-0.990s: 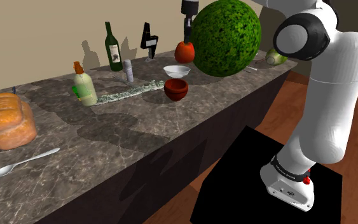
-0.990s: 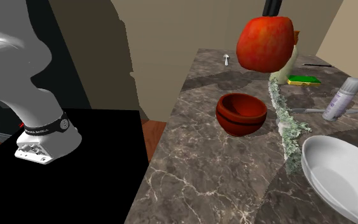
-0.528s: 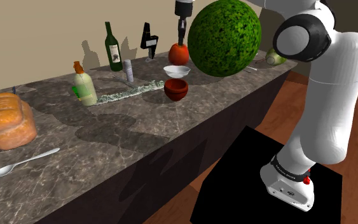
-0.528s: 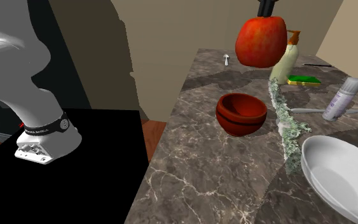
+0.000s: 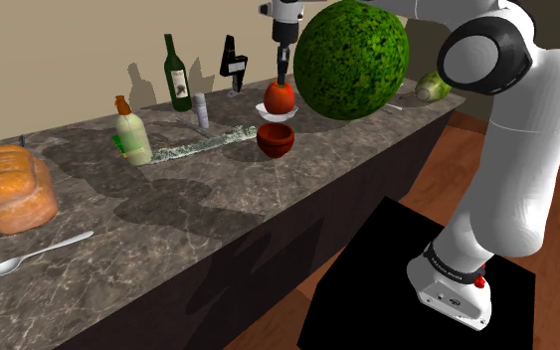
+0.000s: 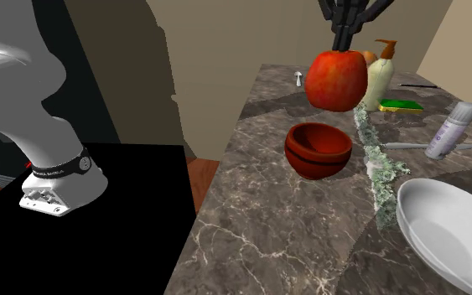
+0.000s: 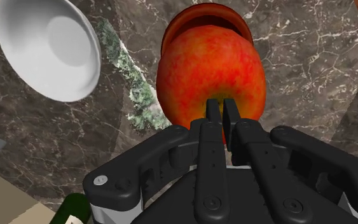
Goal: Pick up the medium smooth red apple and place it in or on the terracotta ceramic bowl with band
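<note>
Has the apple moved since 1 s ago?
Yes. The apple has dropped lower and shifted slightly toward the shoulder view's left, ending closer above the red-brown bowl.

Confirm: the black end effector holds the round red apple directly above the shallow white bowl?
Wrong bowl. The black end effector holds the round red apple above the reddish-brown round bowl; the shallow white bowl lies off to one side. The wrist view shows it.

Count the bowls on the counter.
2. A reddish-brown bowl sits below the held apple; a white bowl lies beside it. The green ball may hide others.
</note>
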Controlling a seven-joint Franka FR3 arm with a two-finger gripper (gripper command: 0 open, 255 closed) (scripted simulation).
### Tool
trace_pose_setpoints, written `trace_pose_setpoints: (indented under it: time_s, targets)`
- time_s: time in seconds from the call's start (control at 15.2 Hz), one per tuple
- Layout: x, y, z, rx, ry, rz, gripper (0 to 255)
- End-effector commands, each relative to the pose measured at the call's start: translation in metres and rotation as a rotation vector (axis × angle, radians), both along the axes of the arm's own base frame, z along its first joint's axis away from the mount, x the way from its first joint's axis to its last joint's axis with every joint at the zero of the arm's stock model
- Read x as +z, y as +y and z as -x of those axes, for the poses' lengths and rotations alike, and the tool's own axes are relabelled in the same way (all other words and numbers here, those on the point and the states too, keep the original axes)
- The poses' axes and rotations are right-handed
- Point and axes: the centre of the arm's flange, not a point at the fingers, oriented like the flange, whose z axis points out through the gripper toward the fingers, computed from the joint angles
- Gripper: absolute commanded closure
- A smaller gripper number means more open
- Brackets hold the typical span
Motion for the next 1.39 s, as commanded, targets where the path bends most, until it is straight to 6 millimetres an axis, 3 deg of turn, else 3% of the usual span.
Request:
trace_pose_setpoints:
  time_s: [0.0,0.86,1.32]
  targets:
    - [-0.010,0.000,0.001,0.000,-0.001,0.000,255]
    - [-0.079,0.000,0.001,0.000,-0.001,0.000,255]
    - [-0.079,0.000,0.001,0.000,-0.001,0.000,255]
